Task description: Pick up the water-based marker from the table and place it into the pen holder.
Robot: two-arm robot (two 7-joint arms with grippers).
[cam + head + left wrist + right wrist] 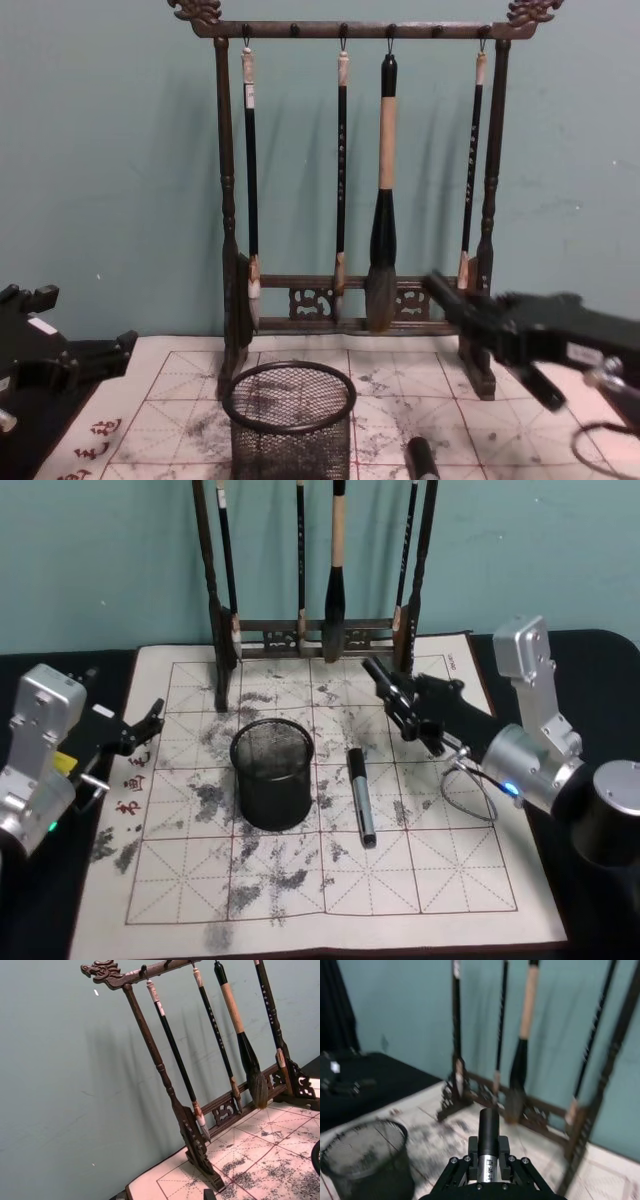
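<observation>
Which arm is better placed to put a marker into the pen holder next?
Right. The right gripper is shut on a marker, above the mat just right of the pen holder. The left gripper sits open at the mat's left edge, empty.

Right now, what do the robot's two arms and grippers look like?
Both arms are silver with boxy casings; the left gripper and right gripper are black. On the left arm: yellow label, green light. On the right arm: blue light, grey cable loop.
</observation>
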